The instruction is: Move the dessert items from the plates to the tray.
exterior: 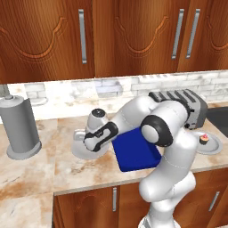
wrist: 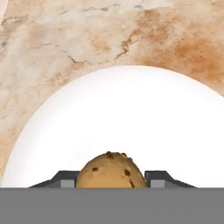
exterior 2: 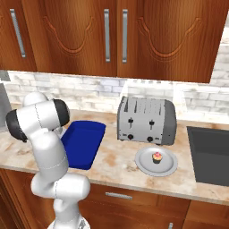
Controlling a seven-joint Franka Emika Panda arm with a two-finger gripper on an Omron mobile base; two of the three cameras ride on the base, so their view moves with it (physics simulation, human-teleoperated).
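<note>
Gripper (wrist: 111,183) sat low over left plate (wrist: 122,113), fingers either side of the pastry (wrist: 111,171) and seemingly touching it though grip unconfirmed, presumably to lift it to the tray (exterior: 133,151) just beside; cupcake (exterior 2: 157,157) waited on right plate (exterior 2: 145,165).

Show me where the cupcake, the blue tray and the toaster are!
cupcake (exterior 2: 157,157): right base view, on its pink frosting top.
blue tray (exterior 2: 85,139): right base view, on its bare floor.
toaster (exterior 2: 146,121): right base view, on its silver front face.
</note>
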